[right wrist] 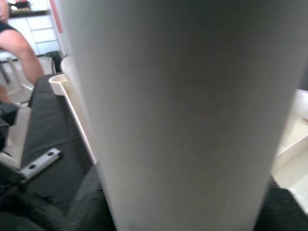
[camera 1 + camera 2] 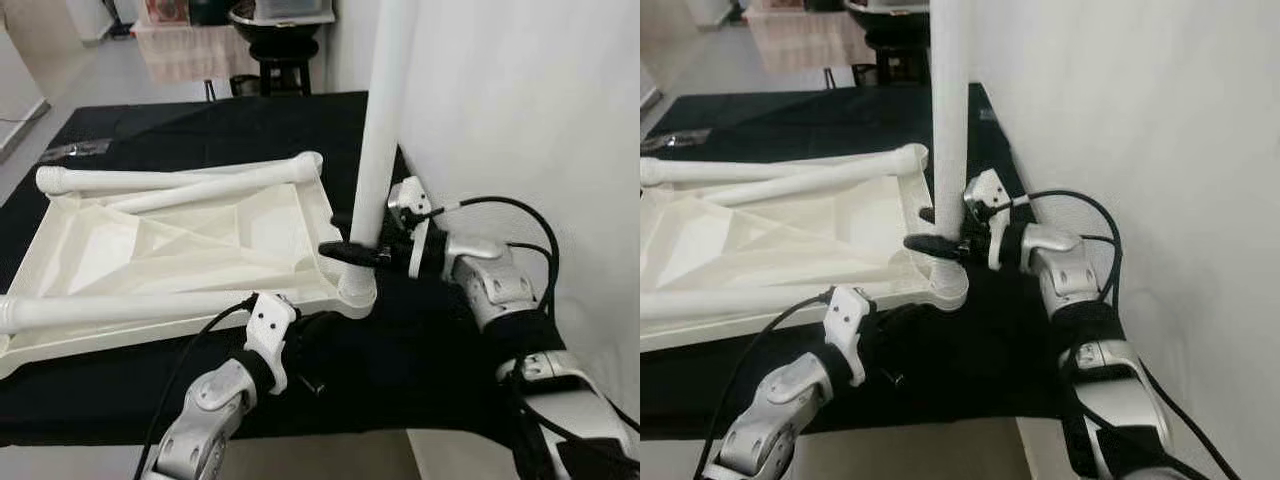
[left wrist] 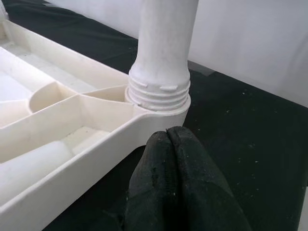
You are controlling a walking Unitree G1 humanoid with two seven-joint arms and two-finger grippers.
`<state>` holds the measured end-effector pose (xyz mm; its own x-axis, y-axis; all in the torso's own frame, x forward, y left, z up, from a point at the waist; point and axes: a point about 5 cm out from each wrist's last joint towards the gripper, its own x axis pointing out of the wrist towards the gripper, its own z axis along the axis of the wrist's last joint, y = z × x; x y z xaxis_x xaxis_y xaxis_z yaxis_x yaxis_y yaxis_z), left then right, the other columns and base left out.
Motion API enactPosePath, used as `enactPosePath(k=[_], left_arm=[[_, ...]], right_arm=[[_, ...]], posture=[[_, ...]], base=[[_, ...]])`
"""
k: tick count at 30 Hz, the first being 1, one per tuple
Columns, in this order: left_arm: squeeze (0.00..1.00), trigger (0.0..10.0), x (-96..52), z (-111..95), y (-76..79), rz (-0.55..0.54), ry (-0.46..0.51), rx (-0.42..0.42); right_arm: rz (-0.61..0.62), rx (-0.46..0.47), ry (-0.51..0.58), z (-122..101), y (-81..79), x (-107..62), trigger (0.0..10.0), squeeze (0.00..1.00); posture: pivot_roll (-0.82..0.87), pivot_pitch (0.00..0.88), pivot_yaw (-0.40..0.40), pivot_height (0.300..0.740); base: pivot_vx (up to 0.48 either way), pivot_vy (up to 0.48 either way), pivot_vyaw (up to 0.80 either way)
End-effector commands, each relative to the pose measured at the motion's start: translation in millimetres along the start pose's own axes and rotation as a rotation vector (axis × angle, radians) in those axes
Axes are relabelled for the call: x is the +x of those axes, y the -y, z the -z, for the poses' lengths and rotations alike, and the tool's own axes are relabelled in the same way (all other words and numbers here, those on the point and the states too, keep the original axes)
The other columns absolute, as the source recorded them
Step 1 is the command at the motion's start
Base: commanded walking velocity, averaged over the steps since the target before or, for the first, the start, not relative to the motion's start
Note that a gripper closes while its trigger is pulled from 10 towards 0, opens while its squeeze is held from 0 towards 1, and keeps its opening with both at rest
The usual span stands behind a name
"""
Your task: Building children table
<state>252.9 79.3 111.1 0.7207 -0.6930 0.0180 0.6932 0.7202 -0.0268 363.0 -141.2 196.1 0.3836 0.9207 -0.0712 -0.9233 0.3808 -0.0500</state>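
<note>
The white plastic tabletop (image 2: 90,345) lies upside down on a black cloth. One white leg (image 2: 380,130) stands upright in the near right corner socket (image 3: 159,96), where its threads show. My right gripper (image 2: 355,250) is shut on this leg just above the socket, one black finger across its front. My left gripper (image 3: 167,134) is shut with nothing in it and rests on the cloth right in front of that corner. Three more legs lie flat: one along the near edge (image 2: 120,310), one along the far edge (image 2: 130,180), one slanting across the tabletop (image 2: 220,187).
A white wall (image 2: 520,100) stands close on the right of the upright leg. A black stool (image 2: 285,50) is behind the table. A person's leg (image 1: 19,45) is at the back.
</note>
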Motion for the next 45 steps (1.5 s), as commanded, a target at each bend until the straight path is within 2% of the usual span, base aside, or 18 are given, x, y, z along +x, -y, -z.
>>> enactPosePath(k=[1, 8, 10, 11, 14, 15, 16, 17, 19, 20, 27, 28, 29, 30, 34, 35, 36, 45], left_arm=[[0.00, 10.0, -0.7, 2.5, 1.2, 0.000, -0.010, 0.004], [0.00, 10.0, -1.6, 1.1, 3.9, -0.004, -0.001, 0.003], [0.00, 10.0, -2.4, 0.8, 4.1, -0.006, 0.000, 0.003], [0.00, 10.0, -3.1, 0.6, 4.3, -0.007, 0.002, 0.003], [0.00, 10.0, -3.9, 0.3, 4.5, -0.008, 0.003, 0.003], [0.00, 10.0, -5.1, 0.0, 4.4, -0.009, 0.003, 0.004], [0.00, 10.0, -5.9, -0.3, 4.2, -0.009, 0.003, 0.005], [0.00, 10.0, -6.6, -0.6, 3.4, -0.009, 0.002, 0.006], [0.00, 10.0, -6.6, -0.6, 3.4, -0.009, 0.002, 0.006], [0.00, 10.0, -7.0, -0.5, 3.0, -0.009, 0.001, 0.007], [0.00, 10.0, -6.2, -0.3, 2.8, -0.020, 0.000, 0.008], [0.00, 10.0, -6.3, -0.2, 2.1, -0.026, 0.001, 0.008], [0.00, 10.0, -6.3, -0.2, 2.1, -0.026, 0.001, 0.008], [0.00, 10.0, -6.3, -0.1, 1.7, -0.026, 0.000, 0.008], [0.00, 10.0, -5.5, 0.7, 1.4, -0.015, -0.006, 0.006], [0.00, 10.0, -5.2, 1.0, 1.3, -0.014, -0.007, 0.006], [0.00, 10.0, -4.8, 1.1, 1.2, -0.014, -0.007, 0.006], [0.00, 10.0, -2.6, 2.5, 0.9, -0.015, -0.009, 0.007]], right_arm=[[-0.002, 0.038, -0.003, 4.8, 1.1, 0.5, 0.0, 0.00], [0.079, 0.054, 0.002, 21.3, 2.1, -12.8, 0.0, 0.00], [0.139, 0.045, -0.014, 30.0, -1.3, -17.4, 0.0, 0.00], [0.236, 0.056, -0.041, 42.3, -6.0, -19.4, 0.0, 0.00], [0.303, 0.064, -0.059, 50.0, -9.7, -20.7, 0.0, 0.00], [0.502, 0.082, -0.096, 64.5, -15.2, -18.9, 0.0, 0.00], [0.760, 0.211, -0.110, 85.1, -33.4, -19.2, 0.0, 0.00], [0.807, 0.247, -0.120, 94.8, -60.3, -11.0, 0.0, 0.00], [0.807, 0.247, -0.120, 94.8, -60.3, -11.0, 0.0, 0.00], [0.782, 0.208, -0.103, 88.2, -70.2, -2.0, 0.0, 0.00], [0.723, 0.173, -0.094, 82.1, -59.8, 11.7, 0.0, 0.00], [0.679, 0.160, -0.082, 78.2, -58.8, 15.1, 10.0, 0.02], [0.679, 0.160, -0.082, 78.2, -58.8, 15.1, 10.0, 0.02], [0.642, 0.145, -0.071, 73.6, -59.2, 17.2, 10.0, 1.00], [0.546, 0.114, 0.010, 50.3, -50.8, 18.1, 10.0, 1.00], [0.494, 0.107, 0.037, 42.1, -46.4, 16.5, 10.0, 0.89], [0.423, 0.092, 0.059, 33.1, -43.4, 14.2, 10.0, 0.00], [0.025, 0.008, 0.018, 18.5, -31.8, 1.7, 10.0, 0.00]], posture=[[0.02, 0.065, -0.020, 0.740], [0.01, 0.078, -0.027, 0.740], [0.01, 0.083, -0.028, 0.740], [0.00, 0.085, -0.029, 0.740], [0.00, 0.090, -0.032, 0.740], [0.00, 0.097, -0.029, 0.740], [0.00, 0.100, -0.030, 0.740], [0.00, 0.109, -0.022, 0.740], [0.00, 0.109, -0.022, 0.740], [-0.02, 0.103, -0.021, 0.740], [0.01, 0.099, -0.031, 0.740], [0.01, 0.099, -0.023, 0.740], [0.01, 0.099, -0.023, 0.740], [0.01, 0.098, -0.023, 0.740], [0.01, 0.087, -0.014, 0.740], [0.01, 0.085, -0.013, 0.740], [0.01, 0.083, -0.015, 0.740], [0.01, 0.067, -0.018, 0.740]], base=[[0.000, 0.000, 0.00], [0.000, 0.000, 0.00], [0.000, 0.000, 0.00], [0.000, 0.000, 0.00], [0.000, 0.000, 0.00], [0.000, 0.000, 0.00], [0.000, 0.000, 0.00], [0.000, 0.000, 0.00], [0.000, 0.000, 0.00], [0.000, 0.000, 0.00], [0.000, 0.000, 0.00], [0.000, 0.000, 0.00], [0.000, 0.000, 0.00], [0.000, 0.000, 0.00], [0.000, 0.000, 0.00], [0.000, 0.000, 0.00], [0.000, 0.000, 0.00], [0.000, 0.000, 0.00]])
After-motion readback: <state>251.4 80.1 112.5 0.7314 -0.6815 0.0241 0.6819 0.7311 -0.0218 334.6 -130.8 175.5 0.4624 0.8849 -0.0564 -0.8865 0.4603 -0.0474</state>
